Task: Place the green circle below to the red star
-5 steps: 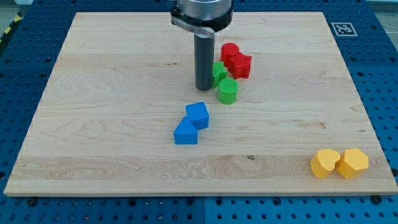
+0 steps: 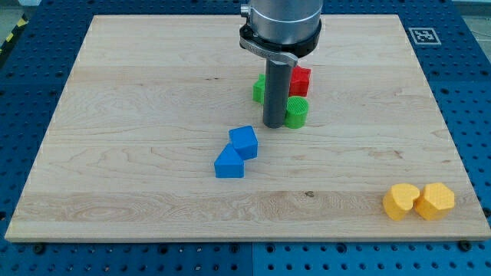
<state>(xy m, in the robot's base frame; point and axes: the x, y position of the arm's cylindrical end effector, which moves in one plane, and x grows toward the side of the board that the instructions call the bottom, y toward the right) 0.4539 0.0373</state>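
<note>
The green circle (image 2: pixel 297 112) is a ribbed green cylinder near the board's middle, just below a red block (image 2: pixel 300 80) that the rod partly hides; I cannot make out its star shape. My tip (image 2: pixel 274 124) touches the board right at the green circle's left side. Another green block (image 2: pixel 259 89) sits behind the rod, to its upper left. A second red block is not visible; it may be hidden behind the rod.
Two blue blocks (image 2: pixel 236 153) lie together below and left of my tip. Two yellow blocks (image 2: pixel 418 201) sit near the board's bottom right corner. The wooden board (image 2: pixel 138 115) lies on a blue perforated table.
My tip moved right and slightly down. The green circle shifted right and now lies under the red block. The rod now covers most of the red blocks.
</note>
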